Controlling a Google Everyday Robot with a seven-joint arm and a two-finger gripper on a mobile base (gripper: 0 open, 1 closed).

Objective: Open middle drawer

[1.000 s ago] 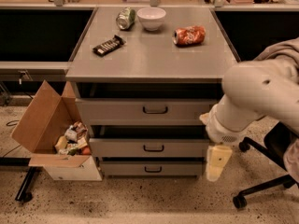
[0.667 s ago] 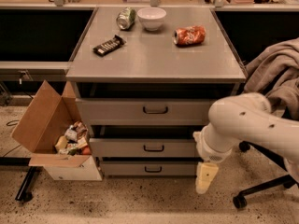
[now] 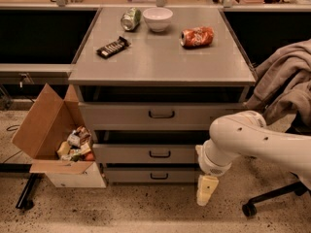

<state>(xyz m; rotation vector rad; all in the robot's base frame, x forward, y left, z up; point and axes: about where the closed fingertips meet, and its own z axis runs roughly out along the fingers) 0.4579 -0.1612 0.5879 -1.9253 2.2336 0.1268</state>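
The middle drawer (image 3: pixel 126 154) is matt grey metal, like the smooth top (image 3: pixel 160 62) above it. The gripper (image 3: pixel 206 191), smooth cream plastic on a glossy white arm (image 3: pixel 252 140), hangs low by the drawers' right edge, just over the speckled, gritty-looking floor (image 3: pixel 121 212). The box (image 3: pixel 41 123) is plain brown cardboard, the bowl (image 3: pixel 157 18) glossy white, the orange can (image 3: pixel 197 36) shiny dented metal, and the cloth (image 3: pixel 286 81) soft and matt.

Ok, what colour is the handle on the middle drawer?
Dark, nearly black, against the grey middle drawer front; the camera view shows it. The gripper hangs low, right of it.
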